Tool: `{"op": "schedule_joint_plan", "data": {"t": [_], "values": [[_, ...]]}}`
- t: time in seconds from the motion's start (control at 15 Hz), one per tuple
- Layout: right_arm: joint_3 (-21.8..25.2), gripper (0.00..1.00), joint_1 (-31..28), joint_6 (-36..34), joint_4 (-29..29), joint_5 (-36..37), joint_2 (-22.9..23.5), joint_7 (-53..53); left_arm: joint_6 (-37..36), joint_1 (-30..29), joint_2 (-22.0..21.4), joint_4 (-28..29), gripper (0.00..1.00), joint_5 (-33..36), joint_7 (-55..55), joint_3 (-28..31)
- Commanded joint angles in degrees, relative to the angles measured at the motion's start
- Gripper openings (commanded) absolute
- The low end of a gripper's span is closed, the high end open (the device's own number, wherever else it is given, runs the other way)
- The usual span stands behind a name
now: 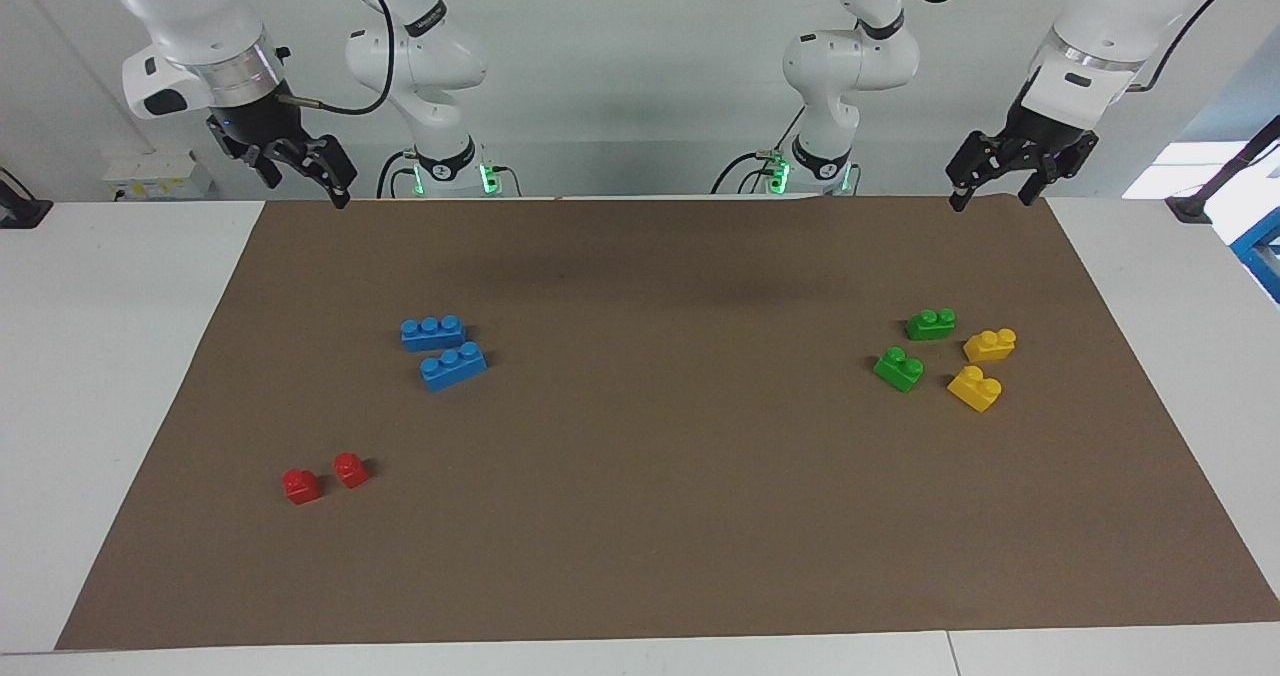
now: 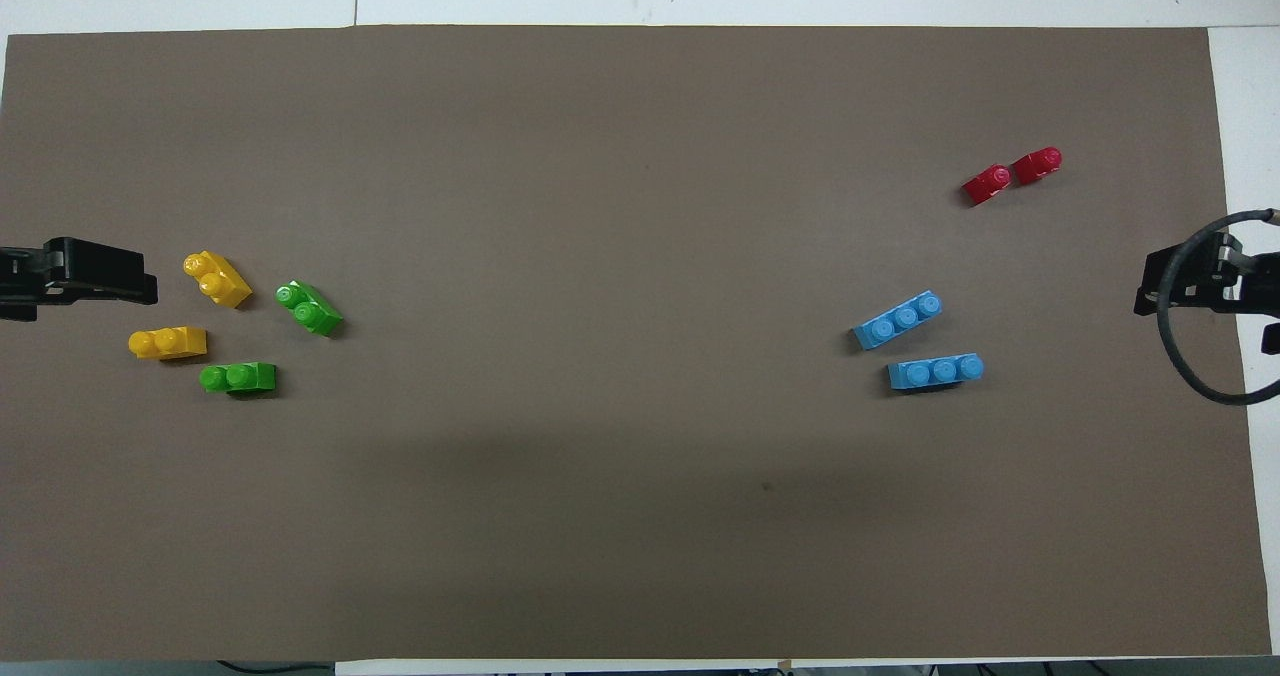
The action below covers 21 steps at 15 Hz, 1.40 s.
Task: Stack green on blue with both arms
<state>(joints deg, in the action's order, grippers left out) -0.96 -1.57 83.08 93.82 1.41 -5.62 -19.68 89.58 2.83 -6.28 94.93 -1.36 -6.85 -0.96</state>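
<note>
- Green brick (image 1: 898, 368), two studs, lies on the brown mat (image 1: 660, 556) toward the left arm's end, beside a second green brick (image 1: 930, 324) and two yellow bricks (image 1: 975, 388)
- Blue brick (image 1: 453, 365), three studs, lies toward the right arm's end, just beside a second blue brick (image 1: 432, 332); two red bricks (image 1: 301, 485) lie farther from the robots
- Left gripper (image 1: 987, 196), fingers apart, empty, hangs over the mat's edge
- Right gripper (image 1: 320, 184), fingers apart, empty, likewise

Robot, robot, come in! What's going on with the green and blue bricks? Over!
Left gripper open, up over the mat's edge. Right gripper open, likewise. Green bricks and blue bricks untouched, at separate ends. Nothing between them.
</note>
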Motion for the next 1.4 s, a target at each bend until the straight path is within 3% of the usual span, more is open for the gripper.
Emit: {"op": "schedule_joint_plan", "data": {"t": [0.0,0.8,1.07,1.33], "values": [[-0.4,1.0,-0.8,-0.3,0.9,-0.5,-0.9,0.3,0.7,0.8,-1.8,2.0,1.0,-0.8,-1.5,0.4],[-0.4,1.0,-0.8,-0.3,0.9,-0.5,-0.9,0.3,1.6,0.2,-2.0,2.4,1.0,-0.6,-1.1,0.3],[-0.4,1.0,-0.8,-0.3,0.9,-0.5,-0.9,0.3,11.0,0.2,-5.2,11.2,1.0,-0.7,-3.2,0.3],[-0.4,1.0,-0.8,-0.3,0.9,-0.5,-0.9,0.3,19.7,0.3,-6.4,19.7,1.0,-0.7,-15.4,0.2]]}}
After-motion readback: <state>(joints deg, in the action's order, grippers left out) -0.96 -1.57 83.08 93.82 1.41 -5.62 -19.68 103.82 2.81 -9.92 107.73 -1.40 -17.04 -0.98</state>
